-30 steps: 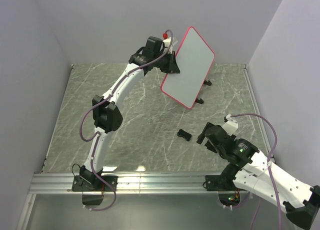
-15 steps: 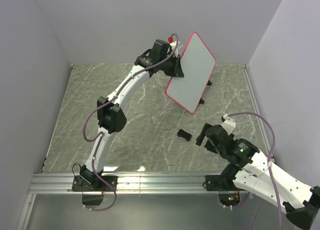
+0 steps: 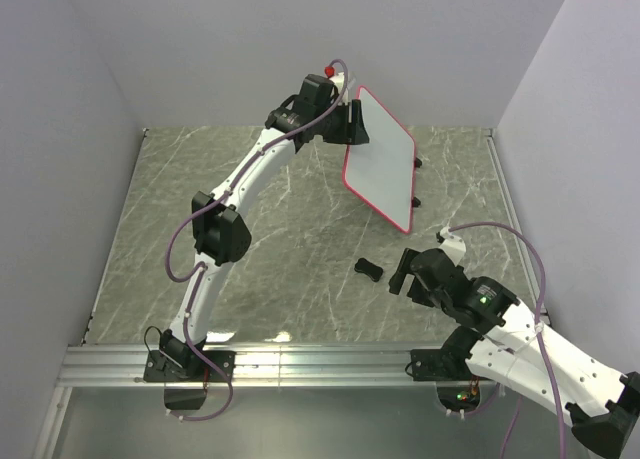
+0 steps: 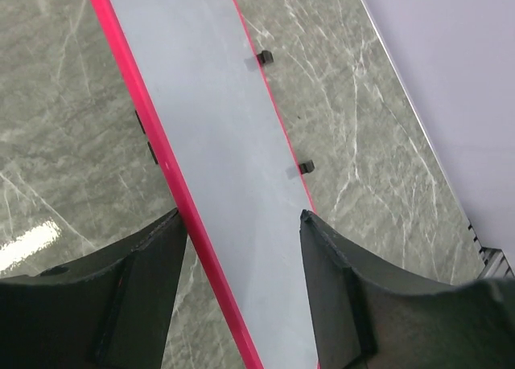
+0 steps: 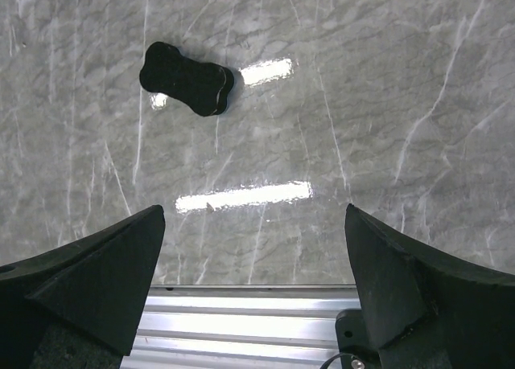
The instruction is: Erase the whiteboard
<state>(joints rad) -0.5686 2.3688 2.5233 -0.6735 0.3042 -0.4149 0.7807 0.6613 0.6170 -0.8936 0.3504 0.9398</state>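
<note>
The whiteboard (image 3: 382, 159) is a white board with a pink-red frame, tilted at the back of the table, and its face shows no writing. Its two black feet (image 3: 415, 183) point at the table on the right. My left gripper (image 3: 352, 129) is at the board's upper left edge. In the left wrist view my left gripper (image 4: 241, 216) stands open, with the whiteboard (image 4: 209, 144) running between the spread jaws. My right gripper (image 3: 403, 272) hovers low at the front right. In its wrist view my right gripper (image 5: 253, 212) is wide open and holds nothing.
A small black bone-shaped eraser (image 3: 369, 269) lies on the marble table (image 3: 250, 239) just left of my right gripper, and shows as the eraser (image 5: 187, 78) in the right wrist view. Grey walls close in three sides. A metal rail (image 3: 300, 364) runs along the near edge.
My left jaws have opened from a tight grip on the whiteboard's edge. The board has swung down and to the right, toward the table. The right arm has edged slightly left.
</note>
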